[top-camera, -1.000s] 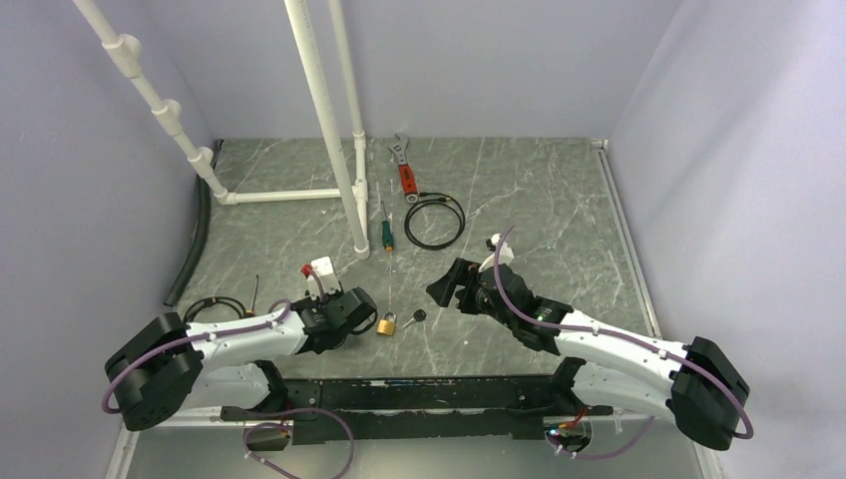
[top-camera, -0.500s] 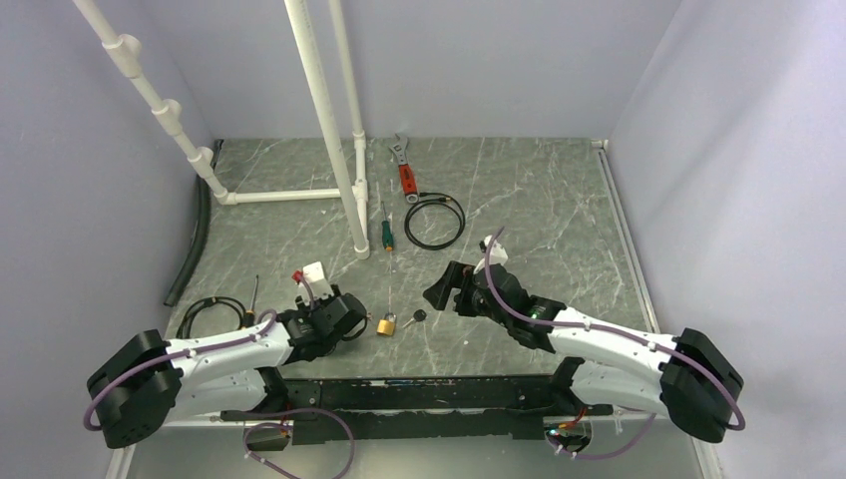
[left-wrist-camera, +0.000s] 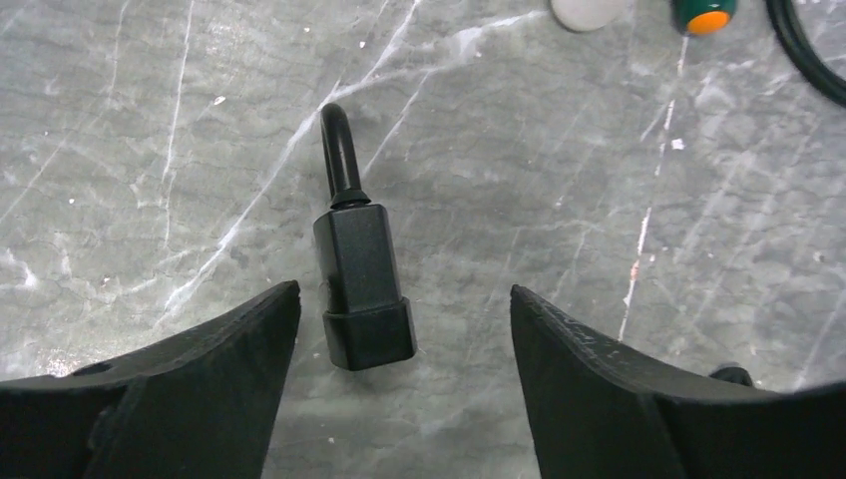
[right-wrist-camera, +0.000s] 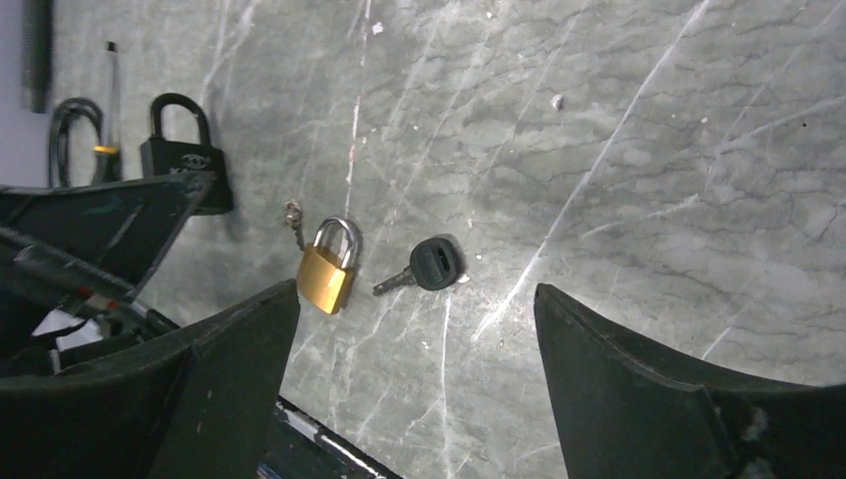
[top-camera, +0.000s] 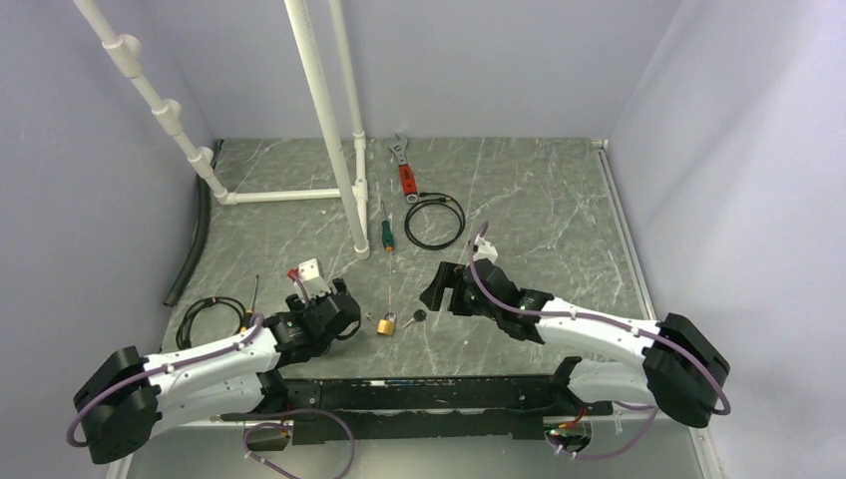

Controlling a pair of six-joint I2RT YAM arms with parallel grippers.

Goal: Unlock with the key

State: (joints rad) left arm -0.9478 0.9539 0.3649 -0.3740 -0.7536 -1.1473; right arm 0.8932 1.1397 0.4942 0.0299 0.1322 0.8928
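Your right gripper (right-wrist-camera: 416, 296) hangs empty with its jaws spread. Just ahead of it, the key (right-wrist-camera: 436, 265) lies flat on the table (right-wrist-camera: 648, 150), blade pointing toward the brass padlock (right-wrist-camera: 327, 274). Your left gripper (left-wrist-camera: 404, 299), also spread, sits farther off, straddling a black padlock (left-wrist-camera: 361, 279).

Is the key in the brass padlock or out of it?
Out: the key lies beside the brass padlock, not touching it.

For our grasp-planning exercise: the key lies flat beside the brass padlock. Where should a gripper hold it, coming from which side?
Probably the round black head of the key, pinched across from above: it lies flat, the head is its widest part, and the thin blade offers little purchase.
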